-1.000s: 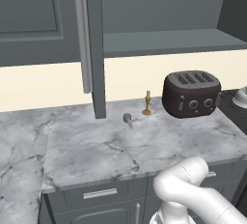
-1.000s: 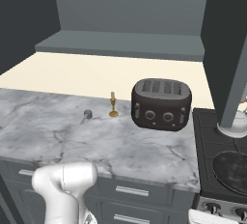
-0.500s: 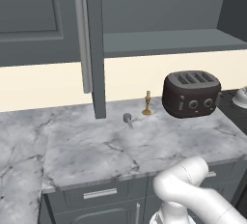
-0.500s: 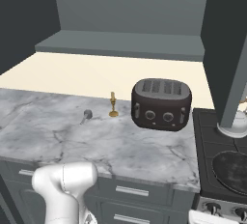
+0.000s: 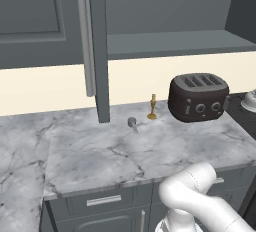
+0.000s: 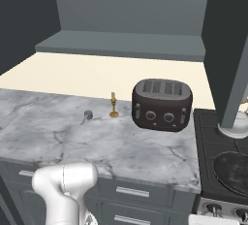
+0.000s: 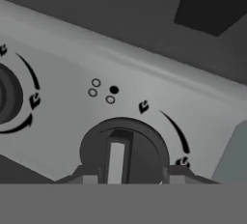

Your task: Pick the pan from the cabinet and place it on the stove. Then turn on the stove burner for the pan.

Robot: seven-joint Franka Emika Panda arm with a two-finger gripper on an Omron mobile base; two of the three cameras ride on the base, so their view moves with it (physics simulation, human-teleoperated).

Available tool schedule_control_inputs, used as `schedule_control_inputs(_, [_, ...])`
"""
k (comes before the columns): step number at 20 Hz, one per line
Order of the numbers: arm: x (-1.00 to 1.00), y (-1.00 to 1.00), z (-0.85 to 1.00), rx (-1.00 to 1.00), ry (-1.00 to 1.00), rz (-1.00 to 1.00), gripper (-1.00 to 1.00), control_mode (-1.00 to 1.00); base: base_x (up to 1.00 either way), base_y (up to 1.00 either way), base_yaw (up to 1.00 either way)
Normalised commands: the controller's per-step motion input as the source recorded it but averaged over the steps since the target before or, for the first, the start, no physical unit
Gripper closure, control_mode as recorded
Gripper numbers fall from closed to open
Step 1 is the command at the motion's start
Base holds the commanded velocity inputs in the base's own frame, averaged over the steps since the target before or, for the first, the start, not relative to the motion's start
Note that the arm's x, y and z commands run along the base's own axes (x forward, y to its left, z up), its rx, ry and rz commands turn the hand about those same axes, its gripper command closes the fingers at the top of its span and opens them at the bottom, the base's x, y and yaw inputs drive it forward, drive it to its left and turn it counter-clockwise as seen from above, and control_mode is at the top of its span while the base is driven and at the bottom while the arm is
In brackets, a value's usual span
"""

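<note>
The pan [image 6: 234, 169] is seen resting on the stove [image 6: 209, 170], so placement is judged done. A burner knob [image 7: 123, 156] is straddled by the gripper [image 7: 130, 175], jaws part open about it, contact uncertain; turning the burner on remains.

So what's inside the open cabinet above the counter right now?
The cabinet shows a bare grey shelf, with no pan on the visible part. Its open door hides the left end in the left base view.
</note>
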Motion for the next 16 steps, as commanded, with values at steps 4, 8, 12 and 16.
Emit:
schedule_control_inputs(4, [0.00, 0.00, -0.02, -0.34, 0.00, 0.03, 1.00, -1.00, 0.00, 0.00, 0.00])
schedule_control_inputs(8, [0.00, 0.00, -0.07, -0.32, -0.01, 0.02, 1.00, -1.00, 0.00, 0.00, 0.00])
schedule_control_inputs(12, [0.00, 0.00, -0.08, -0.31, -0.02, 0.01, 1.00, -1.00, 0.00, 0.00, 0.00])
schedule_control_inputs(16, [0.00, 0.00, -0.07, -0.30, -0.02, 0.01, 1.00, -1.00, 0.00, 0.00, 0.00])
